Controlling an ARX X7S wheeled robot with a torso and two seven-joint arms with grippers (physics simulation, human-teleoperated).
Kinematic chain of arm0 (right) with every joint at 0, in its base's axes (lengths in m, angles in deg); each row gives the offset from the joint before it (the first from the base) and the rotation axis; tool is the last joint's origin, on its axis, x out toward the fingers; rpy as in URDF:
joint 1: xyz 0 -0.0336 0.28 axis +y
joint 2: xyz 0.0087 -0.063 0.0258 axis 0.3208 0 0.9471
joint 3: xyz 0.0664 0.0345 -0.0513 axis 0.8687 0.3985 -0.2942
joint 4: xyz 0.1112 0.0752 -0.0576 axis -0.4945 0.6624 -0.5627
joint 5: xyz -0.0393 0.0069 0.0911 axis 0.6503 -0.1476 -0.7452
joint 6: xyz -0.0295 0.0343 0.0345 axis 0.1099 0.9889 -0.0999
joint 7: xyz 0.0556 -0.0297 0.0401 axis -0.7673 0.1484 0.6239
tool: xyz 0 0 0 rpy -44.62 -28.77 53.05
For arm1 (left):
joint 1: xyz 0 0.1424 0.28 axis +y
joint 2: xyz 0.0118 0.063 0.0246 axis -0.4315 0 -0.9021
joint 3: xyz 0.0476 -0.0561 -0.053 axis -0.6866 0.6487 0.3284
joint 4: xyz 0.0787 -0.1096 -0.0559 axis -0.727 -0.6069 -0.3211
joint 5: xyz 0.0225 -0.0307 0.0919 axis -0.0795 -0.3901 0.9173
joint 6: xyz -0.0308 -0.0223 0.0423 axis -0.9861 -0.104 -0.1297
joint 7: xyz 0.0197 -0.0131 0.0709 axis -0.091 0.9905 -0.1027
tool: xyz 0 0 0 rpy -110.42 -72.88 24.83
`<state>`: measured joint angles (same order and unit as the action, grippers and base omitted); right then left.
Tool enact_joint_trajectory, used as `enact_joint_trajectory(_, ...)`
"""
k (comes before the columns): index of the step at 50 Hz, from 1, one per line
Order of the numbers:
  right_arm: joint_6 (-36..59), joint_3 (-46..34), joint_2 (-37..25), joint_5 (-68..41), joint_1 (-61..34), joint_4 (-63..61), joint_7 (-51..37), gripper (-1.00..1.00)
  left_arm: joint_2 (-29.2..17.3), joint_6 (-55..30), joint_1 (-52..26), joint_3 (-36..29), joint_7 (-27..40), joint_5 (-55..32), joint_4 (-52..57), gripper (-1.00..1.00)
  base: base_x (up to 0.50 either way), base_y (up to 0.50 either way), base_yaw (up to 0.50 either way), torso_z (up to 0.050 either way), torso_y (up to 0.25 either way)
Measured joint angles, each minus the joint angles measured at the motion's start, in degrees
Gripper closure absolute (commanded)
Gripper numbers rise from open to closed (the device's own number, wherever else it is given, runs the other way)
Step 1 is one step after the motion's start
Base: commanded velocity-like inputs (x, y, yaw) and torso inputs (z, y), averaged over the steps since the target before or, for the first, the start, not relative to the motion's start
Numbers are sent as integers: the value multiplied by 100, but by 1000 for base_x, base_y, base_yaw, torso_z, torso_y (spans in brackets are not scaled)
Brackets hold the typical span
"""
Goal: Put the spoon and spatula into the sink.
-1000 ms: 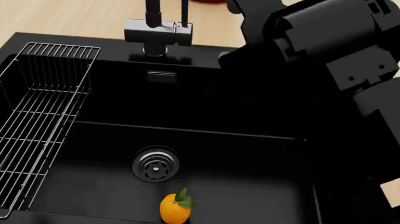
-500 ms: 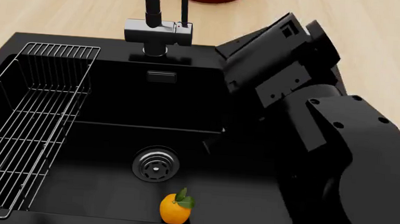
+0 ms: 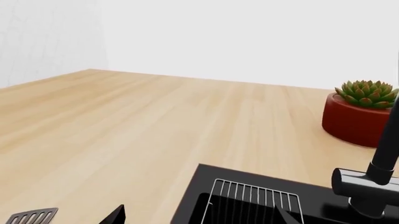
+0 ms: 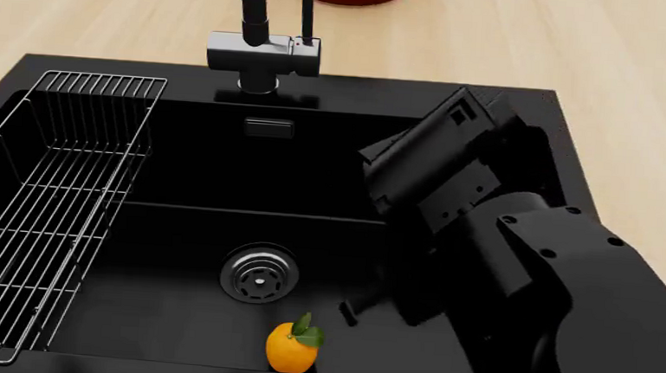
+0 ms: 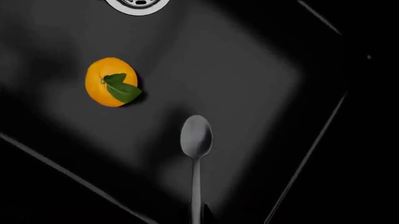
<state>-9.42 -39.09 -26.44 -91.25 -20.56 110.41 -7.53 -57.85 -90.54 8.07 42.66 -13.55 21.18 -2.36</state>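
The small grey spoon (image 5: 195, 140) hangs over the floor of the black sink (image 5: 262, 79), its bowl pointing away from my right gripper (image 5: 198, 217). That gripper is shut on the thin handle. In the head view the right arm fills the right half of the sink (image 4: 195, 169), with the right gripper (image 4: 349, 312) low near the front; the spoon is hidden there. The slotted head of the spatula (image 3: 31, 217) lies on the wooden counter beside the sink (image 3: 193, 196). My left gripper (image 3: 199, 220) is open, with one fingertip near the spatula and the other over the rack.
An orange fruit (image 4: 291, 347) lies near the sink's front wall, by the round drain (image 4: 258, 275). A wire rack (image 4: 54, 204) fills the sink's left side. The black faucet (image 4: 260, 52) stands behind, and a red plant pot (image 3: 358, 119) sits on the counter beyond.
My right arm has swung from the back right of the counter down into the sink, ending low near the front, close to the fruit. The fruit and drain have not moved.
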Motion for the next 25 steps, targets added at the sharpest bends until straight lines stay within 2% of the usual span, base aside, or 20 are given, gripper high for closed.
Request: enact_joint_trajectory(25, 156, -90, -136, 38, 116, -310, -72, 100, -3, 20, 4, -9, 29, -45, -22, -100, 0, 0, 0, 0, 0)
